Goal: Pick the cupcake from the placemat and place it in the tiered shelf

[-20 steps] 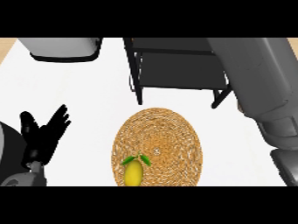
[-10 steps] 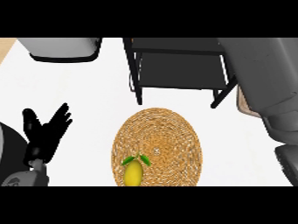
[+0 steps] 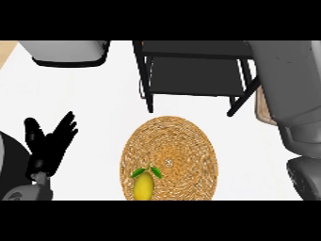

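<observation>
left hand (image 3: pixel 50 141) at 9 o'clock, fingers straight, empty | placemat (image 3: pixel 168 157) centre | shelf (image 3: pixel 194 70) at 12 | right hand unseen | cupcake unseen

A round woven straw placemat (image 3: pixel 168 157) lies flat on the white desk (image 3: pixel 86 99), a yellow fruit with green leaves (image 3: pixel 145 184) resting on its near-left part, while the black tiered shelf (image 3: pixel 194 70) stands just beyond it, apart.

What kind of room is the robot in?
Probably a kitchen: a white counter holds a woven round placemat with a yellow fruit on it, beside a black tiered shelf.
</observation>
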Robot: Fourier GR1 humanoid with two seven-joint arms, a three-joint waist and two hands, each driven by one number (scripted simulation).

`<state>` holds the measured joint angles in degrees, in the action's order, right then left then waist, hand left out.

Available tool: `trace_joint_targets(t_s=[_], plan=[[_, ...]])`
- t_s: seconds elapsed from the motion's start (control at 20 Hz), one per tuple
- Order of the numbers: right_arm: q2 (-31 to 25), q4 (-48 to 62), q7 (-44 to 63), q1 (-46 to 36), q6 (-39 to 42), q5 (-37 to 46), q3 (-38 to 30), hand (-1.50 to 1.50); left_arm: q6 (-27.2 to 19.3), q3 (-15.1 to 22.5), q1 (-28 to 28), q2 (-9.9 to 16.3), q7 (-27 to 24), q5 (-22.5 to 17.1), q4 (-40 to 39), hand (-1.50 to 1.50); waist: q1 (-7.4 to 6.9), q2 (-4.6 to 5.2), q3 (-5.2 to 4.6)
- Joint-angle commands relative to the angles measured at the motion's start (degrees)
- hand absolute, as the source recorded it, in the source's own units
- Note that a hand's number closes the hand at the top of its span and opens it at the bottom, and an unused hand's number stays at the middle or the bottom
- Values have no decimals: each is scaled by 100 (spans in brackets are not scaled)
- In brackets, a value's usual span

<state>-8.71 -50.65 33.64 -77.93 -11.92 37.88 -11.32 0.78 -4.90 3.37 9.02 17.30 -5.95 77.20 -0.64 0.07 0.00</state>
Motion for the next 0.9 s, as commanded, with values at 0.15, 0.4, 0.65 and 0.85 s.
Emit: trace_joint_targets(t_s=[0.15,0.4,0.65,0.85], plan=[[-43,-143,-424,13,-603,-820,-828,-150,139,-133,156,185,353,-172,146,0,-7,9,2],[-299,-673,55,57,-1155,-555,-832,-150,100,-134,-35,95,3,-72,-31,0,59,-24,-1],[-995,-771,392,214,-1284,-273,-972,-150,-68,-71,126,4,85,29,56,0,86,-27,1],[-1381,-1427,591,759,-1240,-590,-1375,-150,54,-254,-33,106,-11,-112,-40,0,129,-33,2]])
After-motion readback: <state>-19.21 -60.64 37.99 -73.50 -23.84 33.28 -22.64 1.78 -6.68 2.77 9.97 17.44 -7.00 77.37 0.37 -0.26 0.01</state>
